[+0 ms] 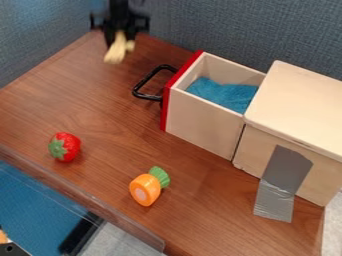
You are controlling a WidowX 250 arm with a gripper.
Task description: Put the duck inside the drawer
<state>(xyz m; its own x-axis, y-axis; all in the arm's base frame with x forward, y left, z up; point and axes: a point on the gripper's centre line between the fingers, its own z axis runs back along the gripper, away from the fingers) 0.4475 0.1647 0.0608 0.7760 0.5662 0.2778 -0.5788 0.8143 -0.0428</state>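
Observation:
The black gripper [120, 34] hangs at the top left, left of the drawer and above the table's back corner. It is shut on a pale yellow object [116, 49] that dangles below it; its blurred shape does not show clearly whether this is the duck. The wooden drawer [204, 119] stands pulled out of its box, open at the top, with a red front [167, 102] and a black handle [141, 83] facing left. A blue cloth [224, 93] lies inside the drawer.
A toy strawberry [65, 146] lies at the left and an orange toy carrot [145, 190] at the front middle. The wooden box [297, 110] stands at the right, with grey tape [286, 172] down to the table [107, 110]. Grey-blue walls rise behind.

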